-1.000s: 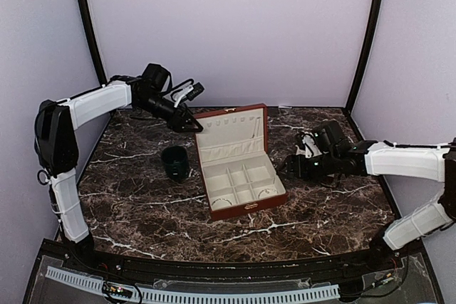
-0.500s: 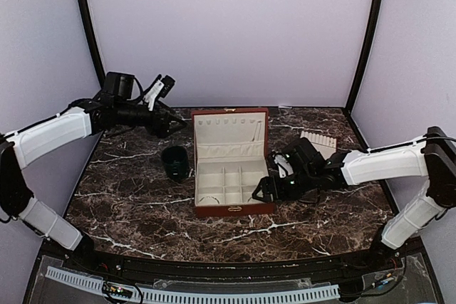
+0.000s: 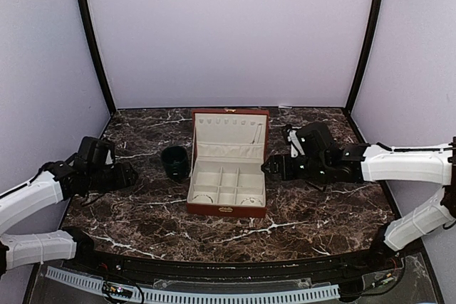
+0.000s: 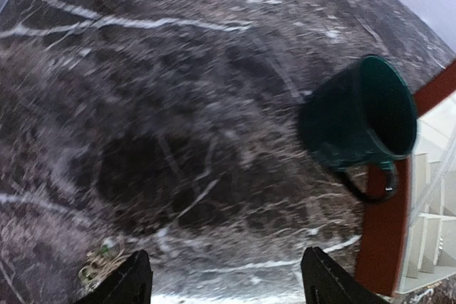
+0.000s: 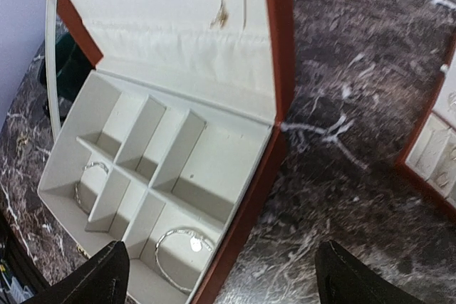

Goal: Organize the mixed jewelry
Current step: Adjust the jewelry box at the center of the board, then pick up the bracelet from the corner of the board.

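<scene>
Dark brown marble surface, white-veined, fills the middle. Plain pale lilac walls enclose it: back wall at 12 o'clock, side walls at 9 and 3. Black posts lean at the back corners. Light is soft and even.

Robot test booth, this: plain lilac walls boxing a marble tabletop, left arm and right arm flanking it.
</scene>
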Available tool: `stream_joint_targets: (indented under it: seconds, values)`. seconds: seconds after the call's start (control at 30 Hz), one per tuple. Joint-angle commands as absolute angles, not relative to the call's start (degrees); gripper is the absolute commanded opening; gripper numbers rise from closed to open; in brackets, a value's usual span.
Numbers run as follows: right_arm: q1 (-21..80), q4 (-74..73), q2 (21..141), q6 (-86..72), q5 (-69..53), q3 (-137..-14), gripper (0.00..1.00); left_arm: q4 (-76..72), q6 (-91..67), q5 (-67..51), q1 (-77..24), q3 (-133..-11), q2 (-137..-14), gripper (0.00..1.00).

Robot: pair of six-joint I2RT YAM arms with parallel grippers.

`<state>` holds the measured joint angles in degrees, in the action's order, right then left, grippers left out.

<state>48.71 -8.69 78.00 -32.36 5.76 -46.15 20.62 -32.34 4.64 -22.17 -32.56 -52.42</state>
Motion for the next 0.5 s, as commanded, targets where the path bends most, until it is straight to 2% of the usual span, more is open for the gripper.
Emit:
stream_joint_targets:
  seconds: [0.0, 0.13, 0.33, 0.47]
  values:
    - [45.9, -2.3, 73.9, -28.2, 11.3, -44.4, 0.94, 29.0, -44.9, 14.3, -19.5, -26.5, -47.5, 0.73]
    - [44.7, 3.3, 70.3, -25.6, 10.7, -41.9, 0.99, 28.6, -45.3, 11.0, -14.6, -23.4, -49.0, 0.73]
    - [43.0, 9.9, 66.3, -25.2, 5.9, -38.4, 0.93, 27.9, -43.2, 11.4, -12.0, -22.6, -54.2, 0.65]
    - [42.6, 11.6, 65.2, -25.4, 6.3, -36.6, 0.89, 27.6, -42.9, 11.9, -11.5, -23.0, -56.7, 0.55]
